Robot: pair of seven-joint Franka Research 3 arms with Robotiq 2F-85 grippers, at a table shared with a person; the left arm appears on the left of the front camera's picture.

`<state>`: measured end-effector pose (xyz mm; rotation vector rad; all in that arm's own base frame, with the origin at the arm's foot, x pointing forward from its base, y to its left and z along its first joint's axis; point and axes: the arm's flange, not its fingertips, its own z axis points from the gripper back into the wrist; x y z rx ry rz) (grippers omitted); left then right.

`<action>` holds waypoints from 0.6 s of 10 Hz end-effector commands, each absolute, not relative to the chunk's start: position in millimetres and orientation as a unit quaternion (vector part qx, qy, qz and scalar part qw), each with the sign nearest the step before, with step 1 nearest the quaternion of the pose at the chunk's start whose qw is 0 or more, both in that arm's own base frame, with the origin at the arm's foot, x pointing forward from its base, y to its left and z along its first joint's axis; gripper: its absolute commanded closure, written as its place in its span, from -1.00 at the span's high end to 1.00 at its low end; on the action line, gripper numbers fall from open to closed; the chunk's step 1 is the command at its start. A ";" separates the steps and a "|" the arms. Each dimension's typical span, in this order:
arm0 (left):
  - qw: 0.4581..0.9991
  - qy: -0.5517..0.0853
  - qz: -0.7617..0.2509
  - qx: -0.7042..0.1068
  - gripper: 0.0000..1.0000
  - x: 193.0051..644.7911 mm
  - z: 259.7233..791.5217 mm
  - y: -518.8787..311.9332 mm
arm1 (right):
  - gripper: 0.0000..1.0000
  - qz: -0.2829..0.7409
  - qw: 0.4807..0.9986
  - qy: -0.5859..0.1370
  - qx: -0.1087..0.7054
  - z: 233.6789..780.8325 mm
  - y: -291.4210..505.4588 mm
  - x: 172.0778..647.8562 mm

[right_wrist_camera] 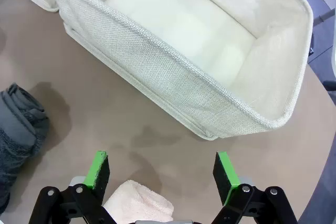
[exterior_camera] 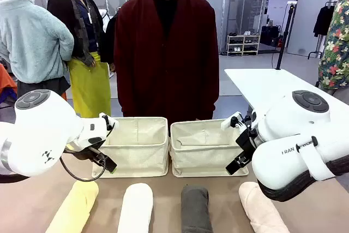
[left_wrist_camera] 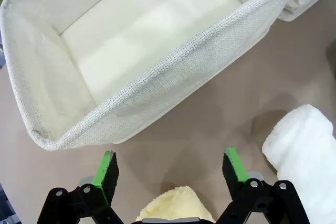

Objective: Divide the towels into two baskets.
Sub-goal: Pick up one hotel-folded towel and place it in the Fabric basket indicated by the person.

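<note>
Towels: four rolls lie in a row on the counter (exterior_camera: pixel 22 205) along my near edge, in front of the baskets and apart from them. From my left they are the pale yellow towel (exterior_camera: pixel 73 207), white towel (exterior_camera: pixel 136 207), dark grey towel (exterior_camera: pixel 196 211) and pale pink towel (exterior_camera: pixel 263 210). All four rest on the counter, each pointing away from me toward the baskets.

Baskets: the left basket (exterior_camera: pixel 136 159) and right basket (exterior_camera: pixel 203 159) stand side by side mid-counter, just beside each other. Both wrist views look down onto a bare cloth floor.

Left arm: the left fingers (left_wrist_camera: pixel 107 169) are spread wide and released, green pads facing each other with only air between them. They hover over the far end of the pale yellow towel, just short of the left basket's near wall. The white towel's end sits off to one side in that wrist view.

Right arm: the right fingers (right_wrist_camera: pixel 97 166) are spread wide too, gripping nothing. They hang above the far end of the pale pink towel, near the right basket's front wall. The dark grey towel lies at the edge of that view.

A person (exterior_camera: pixel 166 53) in a dark red top stands at the far side, right behind the baskets
</note>
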<state>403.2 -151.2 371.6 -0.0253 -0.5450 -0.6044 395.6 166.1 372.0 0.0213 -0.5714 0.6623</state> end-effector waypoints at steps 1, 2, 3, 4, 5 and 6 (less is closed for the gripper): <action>0.918 -0.265 -0.294 -0.012 1.00 403.1 371.6 -151.4 | 1.00 0.321 0.906 -0.277 0.010 372.0 166.1 395.6; 0.918 -0.265 -0.294 -0.012 1.00 403.1 371.6 -151.4 | 1.00 0.321 0.906 -0.277 0.010 372.0 166.1 395.6; 0.918 -0.265 -0.294 -0.012 1.00 403.1 371.6 -151.4 | 1.00 0.321 0.906 -0.277 0.010 372.0 166.1 395.6; 0.918 -0.265 -0.294 -0.012 1.00 403.1 371.6 -151.4 | 1.00 0.321 0.906 -0.277 0.010 372.0 166.1 395.6; 0.918 -0.265 -0.294 -0.012 1.00 403.1 371.6 -151.4 | 1.00 0.321 0.906 -0.277 0.010 372.0 166.1 395.6; 0.918 -0.265 -0.294 -0.012 1.00 403.1 371.6 -151.4 | 1.00 0.321 0.906 -0.277 0.010 372.0 166.1 395.6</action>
